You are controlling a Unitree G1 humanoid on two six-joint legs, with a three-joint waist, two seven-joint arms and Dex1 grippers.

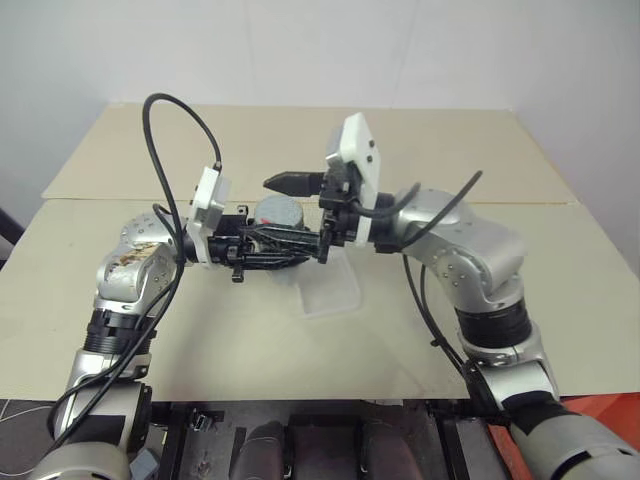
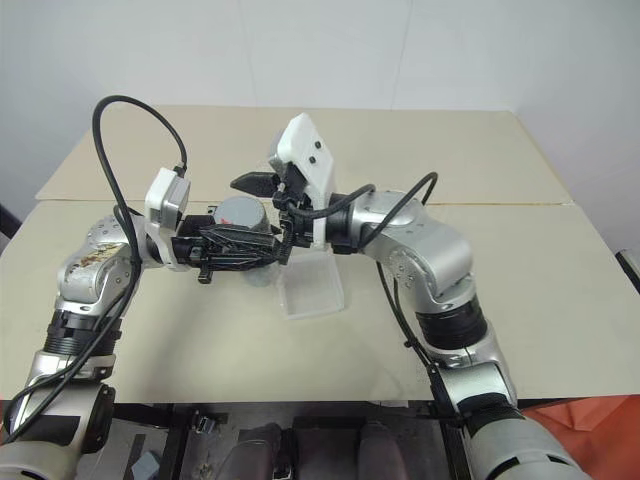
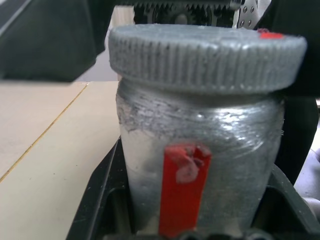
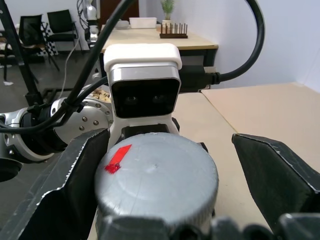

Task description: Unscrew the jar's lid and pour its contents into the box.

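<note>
1. The left hand [image 1: 262, 245] is gripping the jar [image 3: 200, 165] around its body and holding it upright in the air, above the beige worktop [image 1: 560, 300]. Its two black fingers are clamped on the jar's sides.
2. The right hand [image 4: 165, 200] is reaching in from the opposite side with its fingers [image 4: 280, 170] spread wide, one to either side of the lid [image 4: 157, 177]; neither looks to be touching it, so this hand is holding nothing.
3. The lid is lying directly between those spread fingers, so the right hand is the one placed to close on it. The jar's long axis is running vertically, the lid facing up.
4. The jar is a silvery, scuffed metal cylinder with a red strip down its side. The lid is a flat, round, grey cap with a ribbed edge and a small red mark on top, and it is sitting fully on the jar.
5. The box [image 1: 330, 290], a shallow translucent white plastic tray with rounded corners, is resting on the worktop just below and beyond the two hands.
</note>
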